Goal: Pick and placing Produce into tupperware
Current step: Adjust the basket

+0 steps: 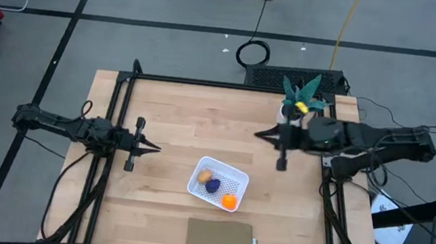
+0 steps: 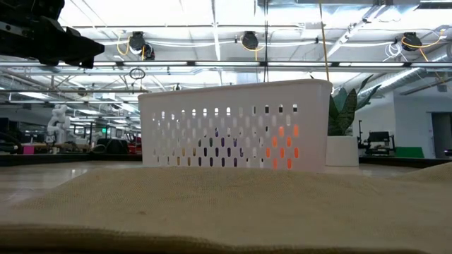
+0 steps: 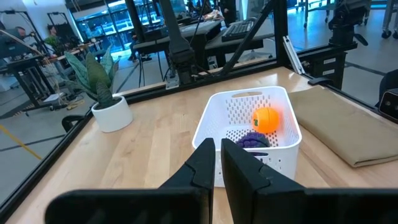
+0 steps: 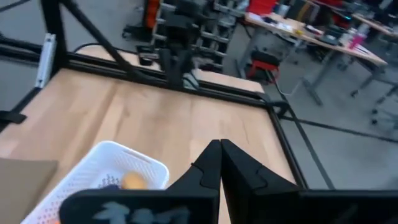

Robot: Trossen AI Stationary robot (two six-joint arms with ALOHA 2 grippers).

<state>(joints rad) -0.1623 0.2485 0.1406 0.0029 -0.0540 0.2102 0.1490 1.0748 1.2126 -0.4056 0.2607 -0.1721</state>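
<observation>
We are looking down at the bench [image 1: 162,108]. All three pieces of produce are lying inside the tupperware [image 1: 196,178], which is sitting near the middle of the bench, toward the front. The tan-brown piece [image 1: 205,175] is lying in one end, the dark purple piece [image 1: 213,186] is in the middle, and the orange piece [image 1: 229,202] is in the other end.

None of the produce is sitting between any fingers. The left gripper [image 1: 155,149] is hanging over the left part of the bench, well apart from the tupperware. Its fingers [image 3: 202,165] are pressed nearly together and are holding nothing. The right gripper [image 1: 259,133] is hanging over the back right part of the bench, also apart from the tupperware. Its fingers [image 4: 208,163] are pressed together too, and they are holding nothing.

A flat brown pad [image 1: 219,239] is lying at the front edge of the bench, just in front of the tupperware. A green plant in a white pot [image 1: 300,94] is standing at the back right, near the right arm. Nothing is lying between the fingers and the tupperware.
</observation>
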